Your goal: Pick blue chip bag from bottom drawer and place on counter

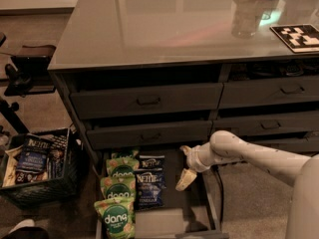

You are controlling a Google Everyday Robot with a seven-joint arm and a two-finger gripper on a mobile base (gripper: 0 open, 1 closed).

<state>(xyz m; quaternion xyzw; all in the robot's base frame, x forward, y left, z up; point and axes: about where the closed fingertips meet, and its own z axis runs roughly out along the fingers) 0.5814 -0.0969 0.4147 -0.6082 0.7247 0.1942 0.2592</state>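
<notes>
The blue chip bag [149, 188] lies flat in the open bottom drawer [175, 204], label up, with a second dark bag [151, 162] just behind it. My gripper [184, 166] hangs over the drawer's middle, just right of the blue bag and a little above the floor. It is open and empty, with one pale finger [185, 179] pointing down-left toward the bag. My white arm reaches in from the lower right. The counter [164, 24] spreads above the drawers.
Four green dang bags [118, 195] lie in a row left of the blue bag. A black crate [37, 166] of snack bags stands on the floor at the left. A clear glass [246, 15] and a checkered marker board [298, 37] sit on the counter's right side.
</notes>
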